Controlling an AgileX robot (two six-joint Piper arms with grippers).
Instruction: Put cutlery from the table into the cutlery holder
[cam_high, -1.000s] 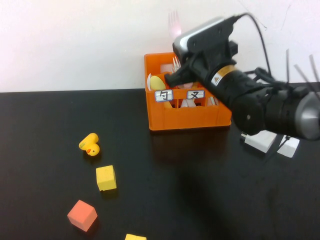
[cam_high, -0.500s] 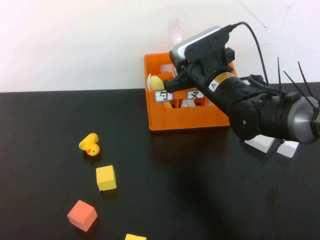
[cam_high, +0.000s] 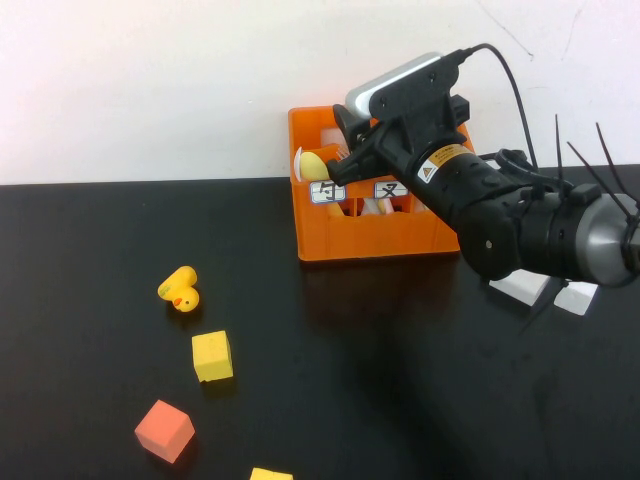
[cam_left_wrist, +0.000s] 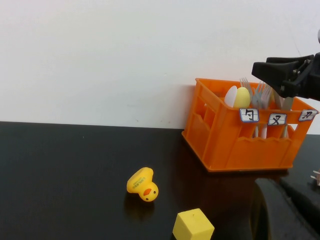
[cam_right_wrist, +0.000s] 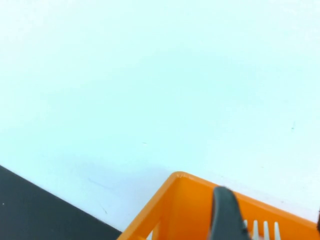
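The right arm (cam_high: 520, 225) reaches in from the right side of the table (cam_high: 420, 400), stretched low and slanting up toward the back wall, its wrist camera housing uppermost. The right gripper (cam_high: 345, 160) hangs over the back-left part of the orange crate (cam_high: 375, 235), just above the rim. Its dark fingers (cam_left_wrist: 280, 72) are spread, with nothing between them — the left wrist view shows them apart above the crate.

Forks (cam_left_wrist: 260, 92) stand upright in the crate, tines up, directly beneath the gripper; a yellow spoon (cam_left_wrist: 242, 97) and a white one stand beside them in the left compartment. Whether a pink fork is among them cannot be told.

The left gripper is out of sight; only a dark blurred part of that arm shows in its own wrist view.

On the table, well apart from the crate, lie a yellow duck (cam_high: 180, 291), a yellow cube (cam_high: 212, 356) and an orange cube (cam_high: 164, 430). White blocks (cam_high: 545, 290) sit by the right arm.
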